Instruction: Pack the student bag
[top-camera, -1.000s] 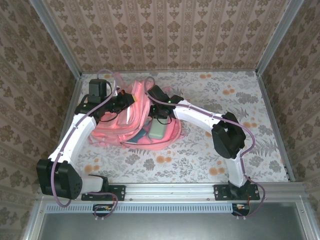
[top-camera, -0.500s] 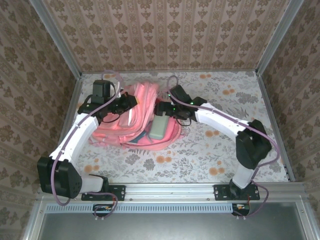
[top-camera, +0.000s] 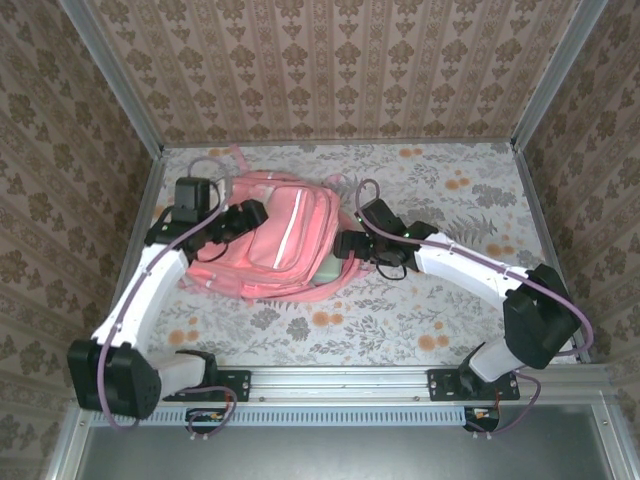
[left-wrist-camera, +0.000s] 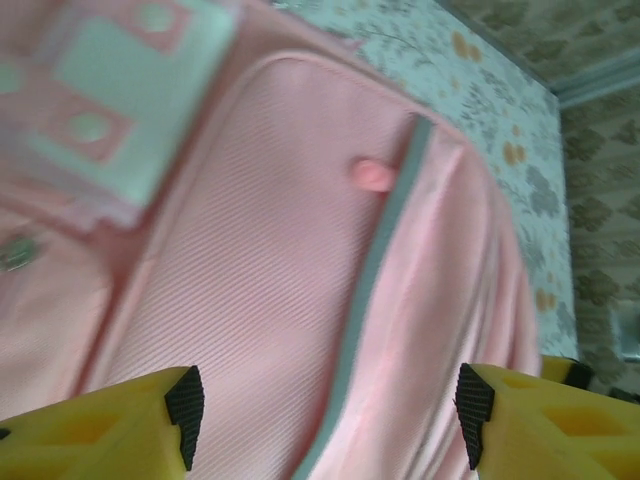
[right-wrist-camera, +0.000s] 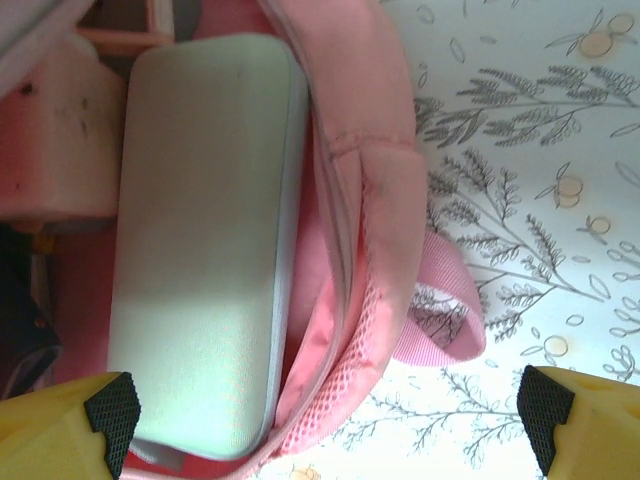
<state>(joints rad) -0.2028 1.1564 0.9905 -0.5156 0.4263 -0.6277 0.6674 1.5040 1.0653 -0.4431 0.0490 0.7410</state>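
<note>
The floral table (top-camera: 450, 200) carries the student bag (top-camera: 275, 245) at its left-centre. The bag lies flat with its front pockets facing up, probably so that the open mouth along its right edge faces the right arm and can take things slid in sideways.

The two arms bracket it. The left gripper (top-camera: 250, 214) hangs over the bag's upper-left part. In the left wrist view its yellow fingers stand apart with nothing between the pads, and the pink front panel passes beneath them — released, not pinching fabric. From there it looks placed to steady or lift the flap if needed.

The right gripper (top-camera: 348, 245) sits just beside the bag's right edge, at the mouth. Its jaws are spread wide and empty, and the bag's rim and the table both show below them.

A pale green case (right-wrist-camera: 200, 230) lies lengthwise inside the opening, tucked against the pink lining, with one end near the rim. Judging by that, this item is in — though not deeply, and it may need a push.

A pink strap loop (right-wrist-camera: 445, 315) curls onto the table just outside the mouth, clear of the opening. On the front panel the grey stripe (left-wrist-camera: 375, 290) runs down between the left fingers, and the white patch (left-wrist-camera: 125, 95) lies further up.
</note>
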